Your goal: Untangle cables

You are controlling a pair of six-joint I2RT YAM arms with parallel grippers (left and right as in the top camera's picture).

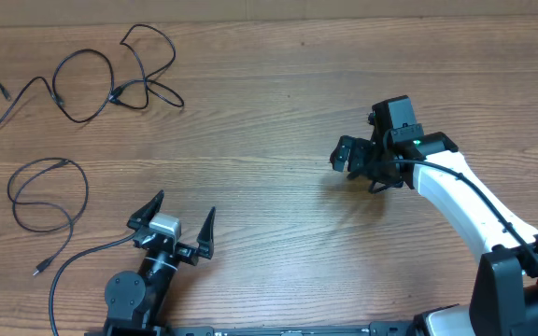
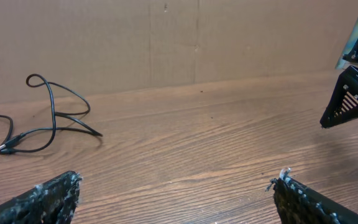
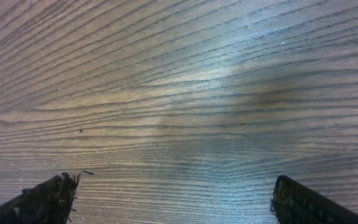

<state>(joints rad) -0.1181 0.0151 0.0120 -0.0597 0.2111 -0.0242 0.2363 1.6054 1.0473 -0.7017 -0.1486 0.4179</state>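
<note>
Two bunches of thin black flexible cables (image 1: 115,93) are lying on the light brown wooden table (image 1: 269,103). One is a sprawl of loops in the upper left of the overhead frame, and the other is a rounder loop (image 1: 54,162) just below it at the left edge. The black two-finger left gripper (image 1: 184,204) sits bottom left with its fingers spread wide, near that loop but not touching it. The black right gripper (image 1: 342,159) is over at the middle right, well apart from the cables. Its wrist view shows it spread wide too, over bare wood.

Thin black cables (image 1: 115,93), crossed loops lying flat far left, single cable (image 1: 52,161) loosely looped nearer, apart.
</note>
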